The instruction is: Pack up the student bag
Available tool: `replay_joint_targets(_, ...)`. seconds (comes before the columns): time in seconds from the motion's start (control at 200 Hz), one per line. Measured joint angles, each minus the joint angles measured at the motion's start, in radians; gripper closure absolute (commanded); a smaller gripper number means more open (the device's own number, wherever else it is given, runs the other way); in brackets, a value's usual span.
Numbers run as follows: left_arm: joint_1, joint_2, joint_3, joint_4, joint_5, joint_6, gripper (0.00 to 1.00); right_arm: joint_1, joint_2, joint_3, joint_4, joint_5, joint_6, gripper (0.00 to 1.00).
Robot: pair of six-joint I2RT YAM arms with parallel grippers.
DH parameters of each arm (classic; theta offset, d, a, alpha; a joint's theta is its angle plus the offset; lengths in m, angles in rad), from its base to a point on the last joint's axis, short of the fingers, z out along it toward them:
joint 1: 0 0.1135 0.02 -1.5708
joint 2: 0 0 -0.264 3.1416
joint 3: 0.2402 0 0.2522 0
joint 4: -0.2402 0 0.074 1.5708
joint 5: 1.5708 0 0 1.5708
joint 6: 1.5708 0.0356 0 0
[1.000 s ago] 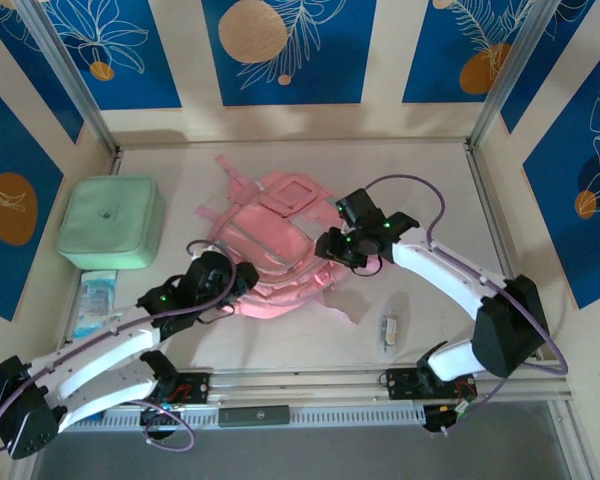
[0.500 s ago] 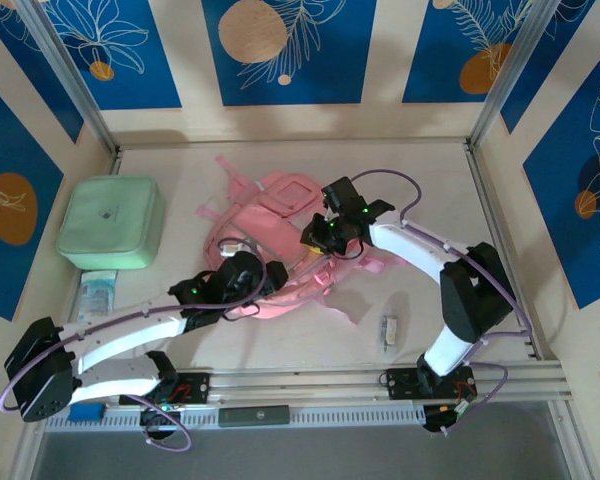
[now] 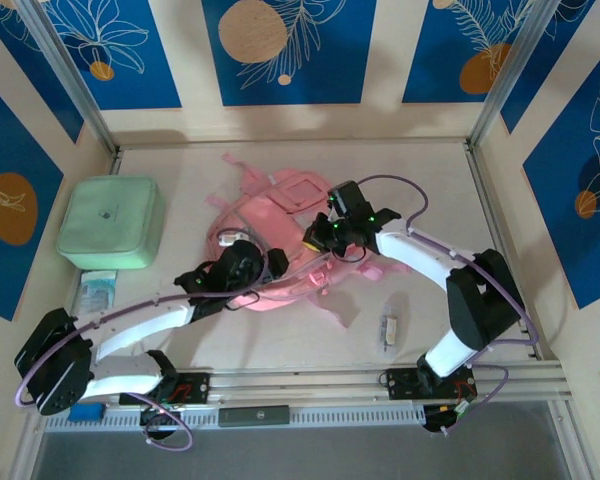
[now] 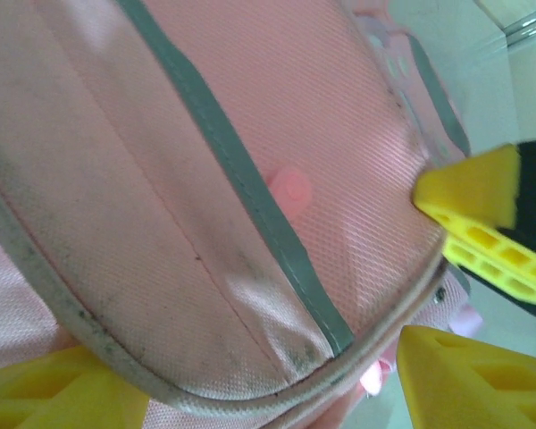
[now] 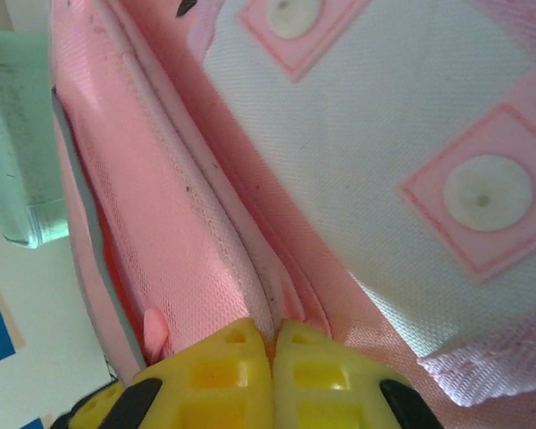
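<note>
My right gripper (image 5: 272,338) is clenched on a seam fold of the student bag (image 3: 285,200), which lies mid-frame on the table (image 3: 420,180); I judge that pinch is there to lift its opening. My left gripper (image 4: 250,393) is released, straddling the bag's piped edge.

Soft pink student bag (image 3: 280,220) lies crumpled centrally, straps splayed.
</note>
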Motion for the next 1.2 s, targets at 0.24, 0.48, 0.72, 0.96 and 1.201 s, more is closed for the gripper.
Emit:
replay_joint_targets(0.24,0.100,0.063,0.085,0.015,0.077,0.135,0.25,0.004,-0.028,-0.021,0.023,0.048,0.075,1.00)
replay_joint_targets(0.48,0.063,-0.060,0.061,-0.026,0.105,0.064,0.27,0.010,-0.021,-0.021,0.026,0.058,0.144,1.00)
replay_joint_targets(0.72,-0.117,-0.032,0.161,-0.190,-0.029,-0.002,0.29,0.017,-0.021,-0.021,0.030,0.074,0.181,1.00)
replay_joint_targets(0.96,-0.182,0.153,0.294,-0.352,-0.209,-0.047,0.25,0.017,-0.021,-0.021,0.031,0.074,0.198,1.00)
replay_joint_targets(1.201,-0.185,0.259,0.374,-0.439,-0.335,-0.064,0.23,0.017,-0.021,-0.021,0.042,0.072,0.214,1.00)
